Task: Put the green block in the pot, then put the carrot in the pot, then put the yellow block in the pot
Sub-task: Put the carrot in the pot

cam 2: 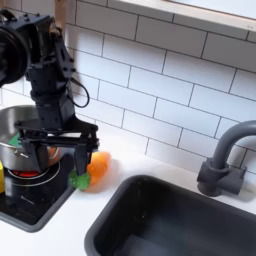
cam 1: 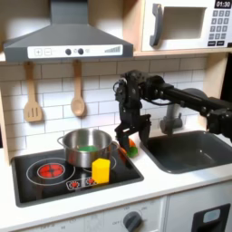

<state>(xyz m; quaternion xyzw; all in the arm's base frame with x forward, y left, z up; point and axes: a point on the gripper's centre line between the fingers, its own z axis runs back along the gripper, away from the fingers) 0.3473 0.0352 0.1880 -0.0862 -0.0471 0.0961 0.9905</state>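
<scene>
Carrot (cam 2: pixel 97 168) lies flat, leafy end toward the second exterior view's left.

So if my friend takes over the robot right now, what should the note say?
Gripper: open, fingers down, just above the carrot, holding nothing.
Green block: something green sits in the pot, so that step looks done.
Carrot: on the counter right of the pot in the first exterior view. Next up.
Yellow block: on the stove in front of the pot. Goes last.

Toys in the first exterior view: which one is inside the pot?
The green block lies inside the pot; the yellow block stands on the hob in front of it, and the carrot lies outside, beside it.
</scene>
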